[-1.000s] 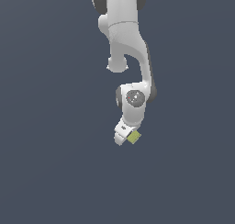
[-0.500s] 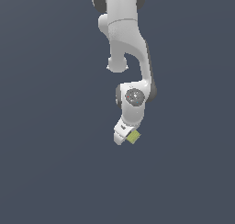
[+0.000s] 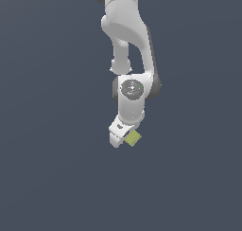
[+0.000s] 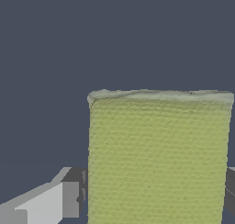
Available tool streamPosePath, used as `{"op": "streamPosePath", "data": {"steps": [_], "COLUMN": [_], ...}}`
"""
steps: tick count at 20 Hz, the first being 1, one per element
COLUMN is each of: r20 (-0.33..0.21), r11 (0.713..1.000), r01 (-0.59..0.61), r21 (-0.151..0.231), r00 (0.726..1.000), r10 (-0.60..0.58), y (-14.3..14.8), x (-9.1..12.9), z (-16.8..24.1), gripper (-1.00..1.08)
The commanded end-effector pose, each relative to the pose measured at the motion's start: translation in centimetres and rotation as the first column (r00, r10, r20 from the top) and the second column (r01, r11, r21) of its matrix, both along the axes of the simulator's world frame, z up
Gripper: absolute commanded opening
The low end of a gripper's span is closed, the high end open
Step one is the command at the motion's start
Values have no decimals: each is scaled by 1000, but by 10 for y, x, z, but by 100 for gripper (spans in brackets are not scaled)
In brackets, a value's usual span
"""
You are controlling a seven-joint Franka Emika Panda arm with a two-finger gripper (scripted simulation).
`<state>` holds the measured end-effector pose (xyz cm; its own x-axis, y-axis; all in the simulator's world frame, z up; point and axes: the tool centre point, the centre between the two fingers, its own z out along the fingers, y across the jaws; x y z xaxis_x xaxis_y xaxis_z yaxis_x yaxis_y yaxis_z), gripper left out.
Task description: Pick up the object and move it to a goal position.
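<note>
The object is a thin yellow-green block (image 3: 133, 138) held between the fingers of my white gripper (image 3: 125, 140), low in the middle of the exterior view. In the wrist view the block (image 4: 158, 159) fills much of the picture. One white and grey finger (image 4: 55, 202) sits against one side of it, and the edge of the other finger (image 4: 231, 191) shows at the opposite side. The gripper (image 4: 153, 202) is shut on the block. The block's lower part is cut off by the picture's edge.
The white arm (image 3: 130, 45) reaches down from the top of the exterior view, with its round wrist joint (image 3: 132, 89) above the gripper. A plain dark grey-blue surface (image 3: 52, 154) lies all around. No other objects show.
The wrist and gripper have shifted slightly up and toward the exterior view's left, and the block has moved with them. The grip looks the same.
</note>
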<state>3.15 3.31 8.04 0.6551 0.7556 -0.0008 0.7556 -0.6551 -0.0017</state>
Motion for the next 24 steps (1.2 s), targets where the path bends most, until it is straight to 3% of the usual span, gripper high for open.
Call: {"op": "streamPosePath", "data": {"steps": [1, 15, 24], "r20": [2, 2, 2], "r11": [1000, 1000, 1000], "r01": [0, -1, -1], "r21": [0, 2, 1], "r00": [1000, 1000, 1000], "r10": [0, 1, 1], "y": [-11, -75, -105], "x": [6, 43, 63], "z": [25, 170, 238], "gripper": [-100, -100, -100]}}
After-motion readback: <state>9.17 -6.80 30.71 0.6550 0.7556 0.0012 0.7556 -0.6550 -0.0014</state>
